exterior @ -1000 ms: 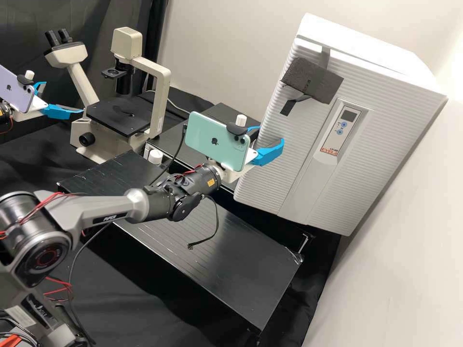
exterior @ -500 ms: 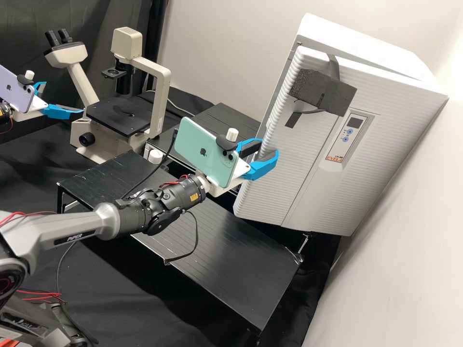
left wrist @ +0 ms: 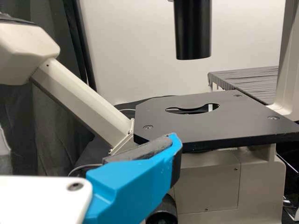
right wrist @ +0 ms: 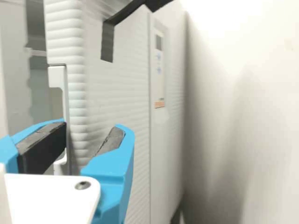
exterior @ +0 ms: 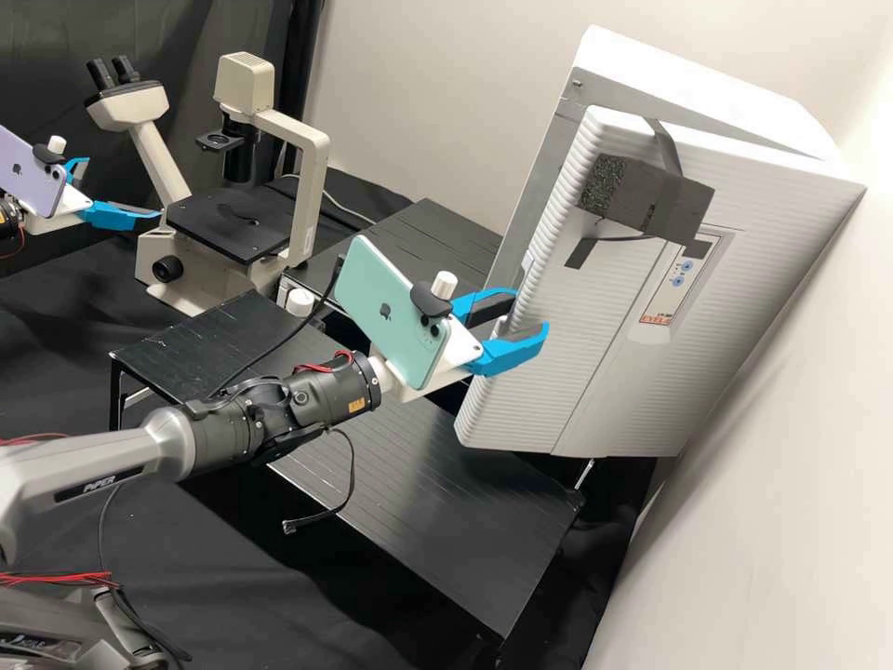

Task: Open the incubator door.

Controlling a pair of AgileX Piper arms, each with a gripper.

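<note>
Pale wall [exterior: 772, 558] rises behind 1 big white incubator [exterior: 698, 79], whose door [exterior: 605, 316] stands ajar on its front, the free side away from the cabinet and the far side seemingly hinged near the wall. It will likely swing as 1 stiff, fairly heavy panel, hard and a bit slippery on its ribbed face, though easy enough on its hinge. The place to take it is the free edge [right wrist: 78, 98], well away from the hinge, drawn round in an arc; too straight a pull could let it slip. A dark foam block [exterior: 674, 209] is taped higher up.

The right gripper [exterior: 528, 313] is at that edge, its 2 blue fingers well apart: 1 inside the gap, near or touching the inner rim, 1 before the outer face. No firm squeeze shows. The left gripper [exterior: 122, 188] is open and holds nothing, beside the microscope [exterior: 298, 186].
</note>
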